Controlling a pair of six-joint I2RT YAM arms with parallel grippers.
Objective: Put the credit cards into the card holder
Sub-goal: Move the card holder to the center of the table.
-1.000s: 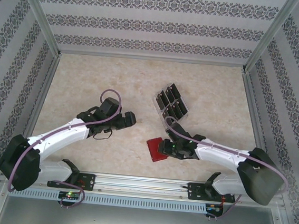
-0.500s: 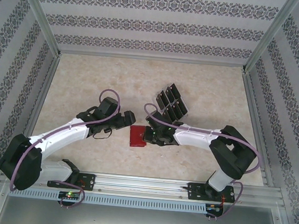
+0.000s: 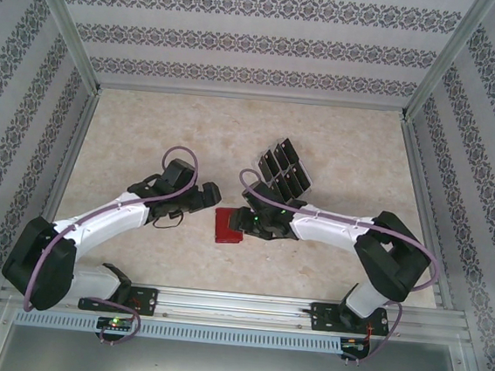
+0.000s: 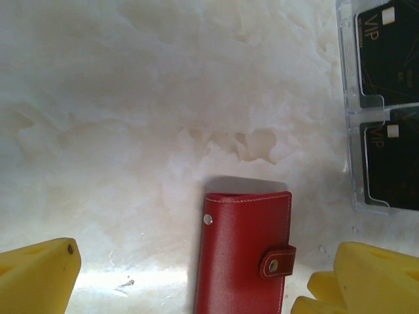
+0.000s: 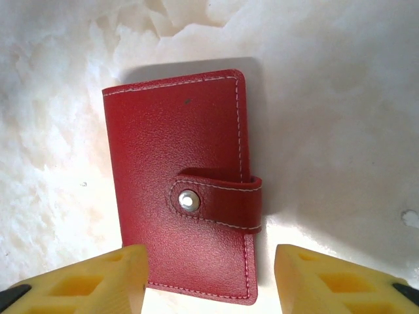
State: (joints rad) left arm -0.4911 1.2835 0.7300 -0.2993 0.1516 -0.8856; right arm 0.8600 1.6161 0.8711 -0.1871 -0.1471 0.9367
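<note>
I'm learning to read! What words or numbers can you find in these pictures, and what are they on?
"VIP" - on the upper black card in the clear rack.
"VIP" - on the lower black card, just below the first.
Tiny print along each card's edge - too small to read.
Red wallet - no writing on it.

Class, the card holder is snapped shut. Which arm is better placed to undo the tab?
Probably the right: the right gripper, open, straddles the card holder with the snap tab close between its fingers. The left gripper sits further off.
</note>
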